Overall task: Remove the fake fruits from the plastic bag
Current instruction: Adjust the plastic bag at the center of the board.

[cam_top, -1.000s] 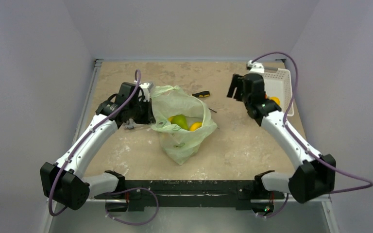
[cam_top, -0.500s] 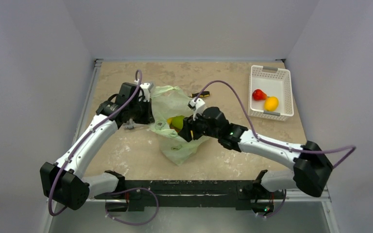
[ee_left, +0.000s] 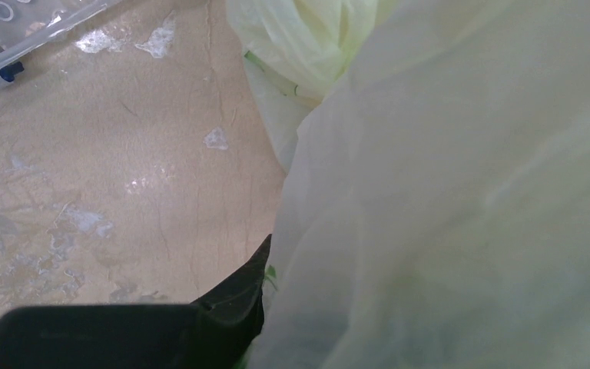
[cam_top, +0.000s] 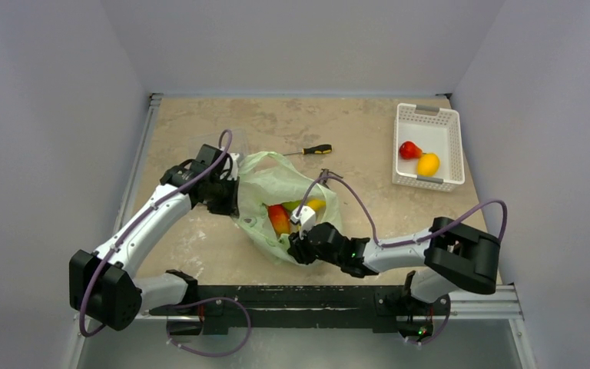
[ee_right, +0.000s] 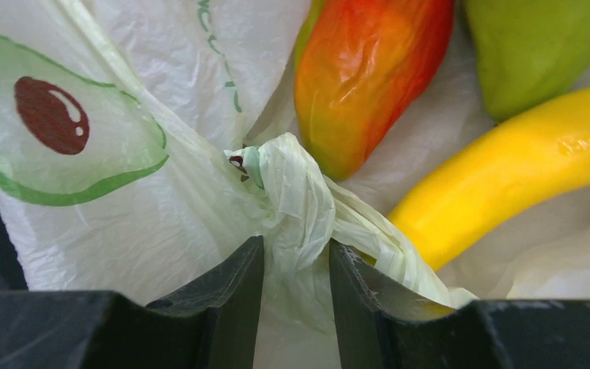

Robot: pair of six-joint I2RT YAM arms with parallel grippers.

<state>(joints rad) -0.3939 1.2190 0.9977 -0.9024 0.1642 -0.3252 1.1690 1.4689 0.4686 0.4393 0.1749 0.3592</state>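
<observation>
The pale yellow-green plastic bag lies open at the table's middle. Inside it show a red-orange fruit, a green pear and a yellow banana. My left gripper is at the bag's left edge. In the left wrist view only one black finger shows, and the bag covers the other. My right gripper is part open around a bunched fold of the bag's near rim. Just beyond it lie the red-orange fruit, pear and banana.
A white slotted basket at the back right holds a red fruit and an orange-yellow one. A yellow-and-black screwdriver lies just behind the bag. A clear plastic piece lies left of the bag. Walls enclose the table.
</observation>
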